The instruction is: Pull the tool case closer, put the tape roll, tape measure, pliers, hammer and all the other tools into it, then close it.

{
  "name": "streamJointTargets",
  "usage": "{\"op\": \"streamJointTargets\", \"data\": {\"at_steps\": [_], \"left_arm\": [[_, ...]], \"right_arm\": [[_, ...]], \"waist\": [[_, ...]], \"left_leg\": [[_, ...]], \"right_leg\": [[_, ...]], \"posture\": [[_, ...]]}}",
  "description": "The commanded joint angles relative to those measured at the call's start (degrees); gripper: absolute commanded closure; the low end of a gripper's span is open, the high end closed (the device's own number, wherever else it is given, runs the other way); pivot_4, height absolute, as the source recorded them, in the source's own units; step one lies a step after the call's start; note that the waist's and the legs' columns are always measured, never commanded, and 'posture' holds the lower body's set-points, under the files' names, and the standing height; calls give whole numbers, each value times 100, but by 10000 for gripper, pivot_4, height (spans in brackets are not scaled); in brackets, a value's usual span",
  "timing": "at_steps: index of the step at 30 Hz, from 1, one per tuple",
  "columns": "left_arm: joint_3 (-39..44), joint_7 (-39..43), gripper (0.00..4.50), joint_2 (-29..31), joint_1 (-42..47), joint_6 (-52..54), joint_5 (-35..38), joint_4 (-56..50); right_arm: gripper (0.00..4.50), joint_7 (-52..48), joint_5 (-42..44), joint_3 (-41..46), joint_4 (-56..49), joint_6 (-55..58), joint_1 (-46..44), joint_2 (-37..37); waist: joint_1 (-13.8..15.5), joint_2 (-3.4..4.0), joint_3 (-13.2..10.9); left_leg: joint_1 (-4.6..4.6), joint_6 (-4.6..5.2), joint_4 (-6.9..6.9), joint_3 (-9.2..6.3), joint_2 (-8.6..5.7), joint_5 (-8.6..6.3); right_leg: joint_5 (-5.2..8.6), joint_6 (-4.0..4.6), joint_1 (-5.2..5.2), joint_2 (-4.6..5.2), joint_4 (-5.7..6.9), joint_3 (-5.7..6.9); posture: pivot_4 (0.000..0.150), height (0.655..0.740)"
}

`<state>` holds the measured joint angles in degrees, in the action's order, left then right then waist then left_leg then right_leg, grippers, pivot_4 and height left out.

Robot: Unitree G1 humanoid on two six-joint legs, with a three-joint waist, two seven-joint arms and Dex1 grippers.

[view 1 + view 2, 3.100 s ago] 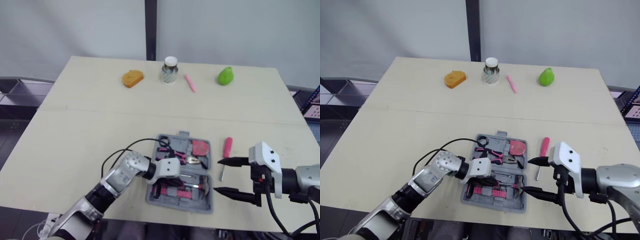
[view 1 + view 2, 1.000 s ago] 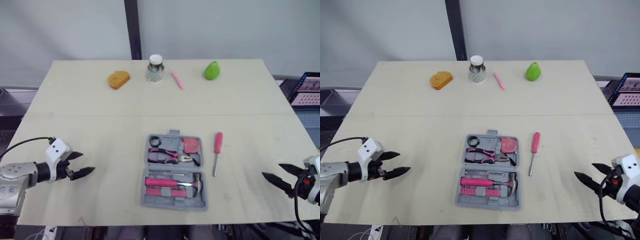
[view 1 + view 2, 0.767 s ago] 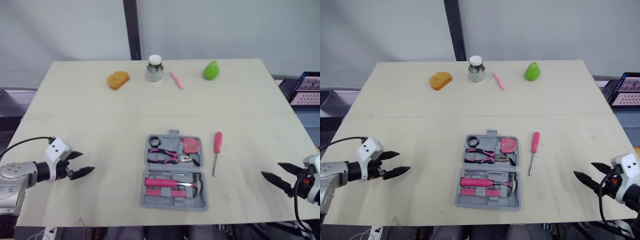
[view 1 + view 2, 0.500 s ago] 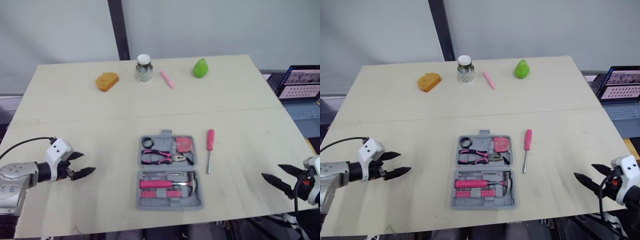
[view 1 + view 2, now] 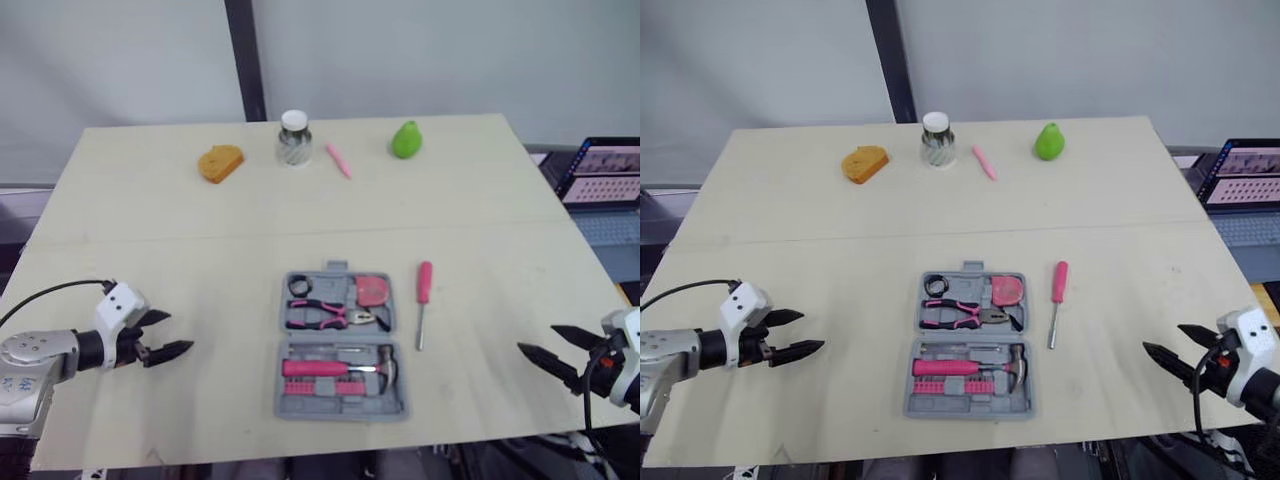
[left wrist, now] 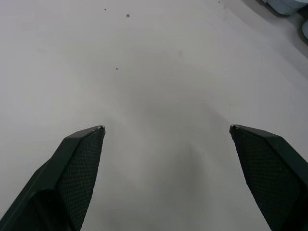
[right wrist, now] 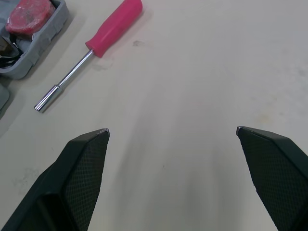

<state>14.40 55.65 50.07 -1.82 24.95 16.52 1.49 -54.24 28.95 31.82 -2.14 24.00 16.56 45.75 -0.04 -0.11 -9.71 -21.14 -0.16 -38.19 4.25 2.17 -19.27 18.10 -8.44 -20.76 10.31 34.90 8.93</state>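
Observation:
The grey tool case lies open near the table's front middle. In it are a black tape roll, a red tape measure, pink-handled pliers and a hammer over a row of pink bits. A pink screwdriver lies on the table just right of the case, also in the right wrist view. My left gripper stands open over bare table far left of the case. My right gripper stands open at the front right, apart from the screwdriver.
Along the far edge stand an orange-brown slice of bread, a small jar, a pink marker and a green pear. A laptop sits off the table's right side. My grippers hover close to the front edge.
Three seconds ago both grippers were at the case; they have drawn back to the table's left and right. Over the last second only the camera has shifted.

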Motion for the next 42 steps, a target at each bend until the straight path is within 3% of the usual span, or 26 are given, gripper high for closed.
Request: {"op": "streamJointTargets", "data": {"at_steps": [1, 42], "left_arm": [[86, -21, 506, -2, -61, -4, 79, -143], [-27, -51, 506, -106, 108, -36, 85, -78]], "right_arm": [[0, 44, 29, 107, -120, -6, 32, -6], [0, 145, -107, 9, -104, 5, -153, -83]], "waist": [[37, 2, -1], [65, 4, -2]], "left_leg": [[-8, 2, 0, -1, -5, 3], [-3, 4, 5, -14, -22, 10]], "right_leg": [[0, 0, 0, 2, -9, 1], [0, -1, 16, 15, -21, 18]], "posture": [[1500, 7400], [1500, 7400]]}}
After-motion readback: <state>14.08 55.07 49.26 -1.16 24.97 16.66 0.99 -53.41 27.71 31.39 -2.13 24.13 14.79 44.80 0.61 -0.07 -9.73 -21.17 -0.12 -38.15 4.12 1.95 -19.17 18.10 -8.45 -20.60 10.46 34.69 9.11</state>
